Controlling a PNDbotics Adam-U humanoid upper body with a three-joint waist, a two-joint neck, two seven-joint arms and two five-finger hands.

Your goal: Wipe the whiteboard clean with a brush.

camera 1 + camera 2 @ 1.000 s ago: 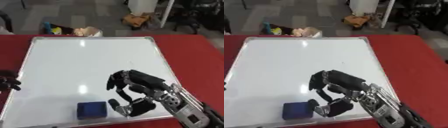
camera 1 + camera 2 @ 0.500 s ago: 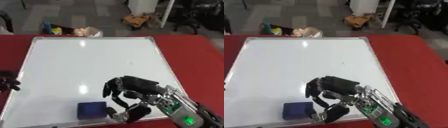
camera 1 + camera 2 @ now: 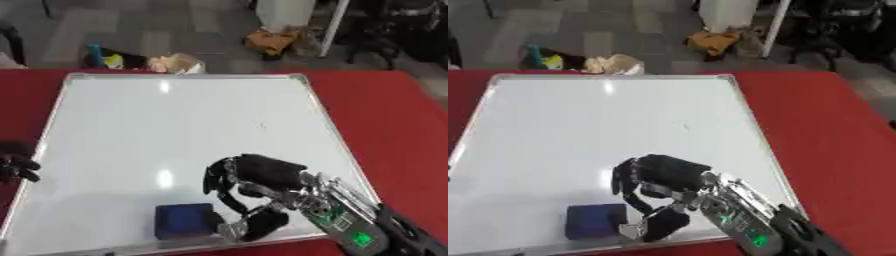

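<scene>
A white whiteboard (image 3: 175, 130) with a silver frame lies flat on the red table. A small faint mark (image 3: 262, 125) shows right of its middle. The brush, a dark blue block (image 3: 184, 220), lies on the board near its front edge. My right hand (image 3: 254, 175) hovers just right of the block, fingers curled downward and thumb close to the block's right side, not closed around it. My left hand (image 3: 16, 162) shows as dark fingers at the left edge, beside the board's frame.
The red table (image 3: 385, 125) extends to the right of the board. Beyond the far edge, on the floor, are a beige bundle (image 3: 175, 62), a yellow and blue item (image 3: 103, 57), an orange-brown object (image 3: 271, 40) and a white post (image 3: 331, 25).
My right hand has lowered beside the blue block, its thumb still near the block's right side. The block and left hand have stayed put.
</scene>
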